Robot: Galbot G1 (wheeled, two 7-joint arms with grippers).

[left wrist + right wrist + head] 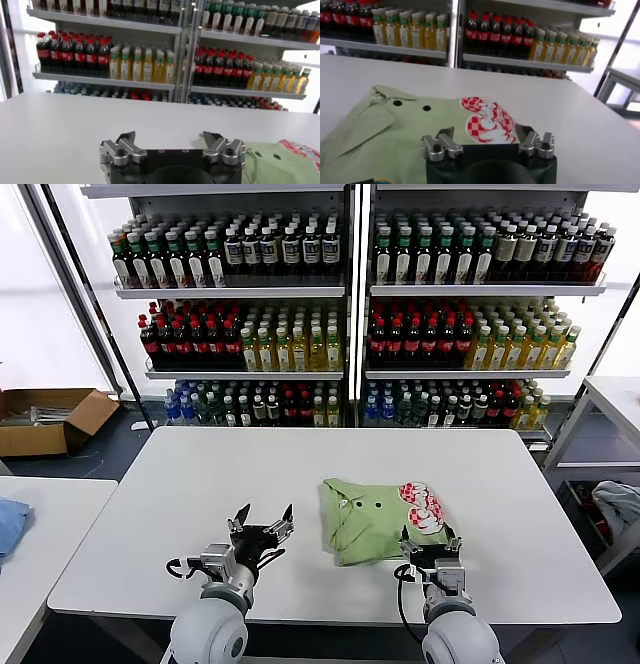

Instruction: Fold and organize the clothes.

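1. Centrally, a white table [150, 514], backed by shelves of bottled drinks [240, 334].
2. Right of middle on that table, lying flat: a folded light green polo shirt [360, 524], collar [340, 494] and two dark buttons facing up, red-and-white checked patch [420, 504] toward its right edge.
3. Probably light, soft and limp; likely to sag or unfold if lifted by one corner, so best pinched through all layers at a folded edge.
4. Right gripper [432, 546] at the shirt's near right edge, jaws apart, nothing held.
5. Left gripper [264, 524] over bare table, left of the shirt, jaws wide apart, empty.
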